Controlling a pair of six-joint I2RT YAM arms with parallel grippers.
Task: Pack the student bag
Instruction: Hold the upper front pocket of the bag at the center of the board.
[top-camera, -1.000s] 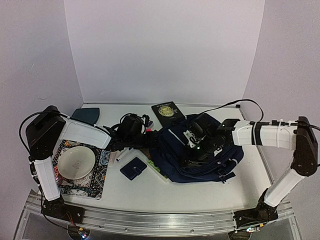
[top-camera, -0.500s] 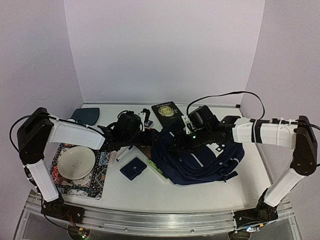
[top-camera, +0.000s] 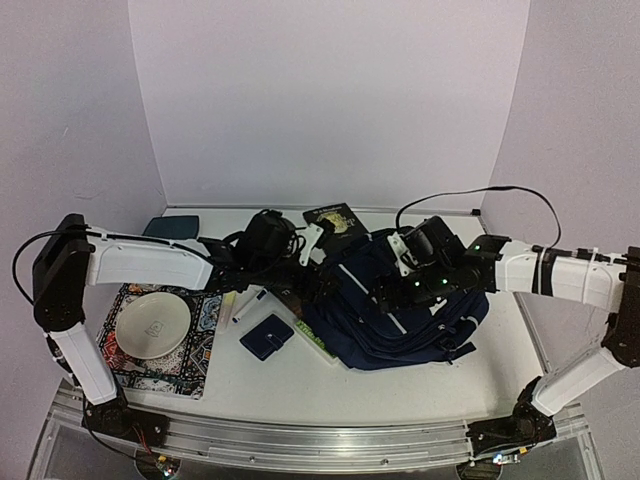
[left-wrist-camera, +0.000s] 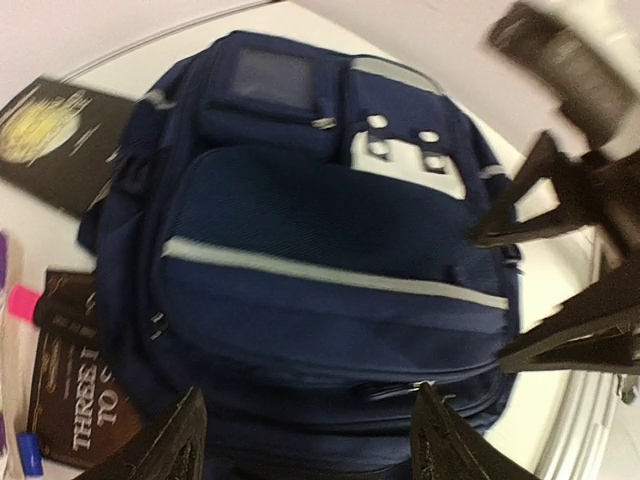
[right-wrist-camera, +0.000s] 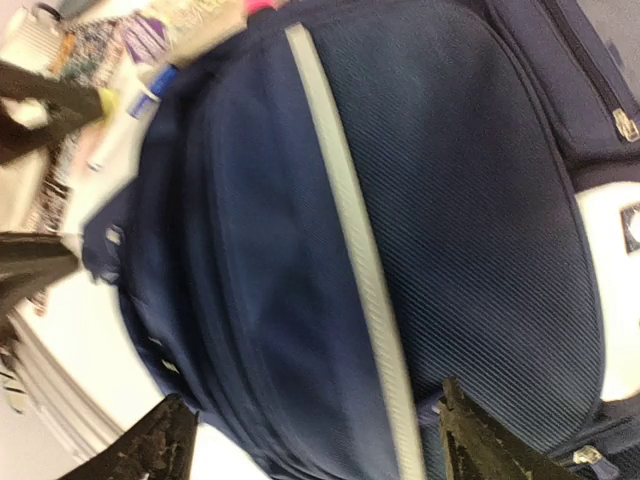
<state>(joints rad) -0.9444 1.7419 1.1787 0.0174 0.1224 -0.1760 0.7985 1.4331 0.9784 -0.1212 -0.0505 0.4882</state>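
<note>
Plate on patterned mat at far left, teal pouch behind it, small navy wallet flat on the table nearer centre. Left gripper open at the left edge of the student bag, fingers spread, gripping nothing. Bag right of centre, lying front-up with white buckle patch showing, black book just behind; right gripper also open, jaws wide over the striped front pocket, holding nothing.

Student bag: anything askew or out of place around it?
The student bag lies slumped flat, front up, apparently on top of a brown book whose end pokes out from under its side. Nothing looks spilled or damaged.
</note>
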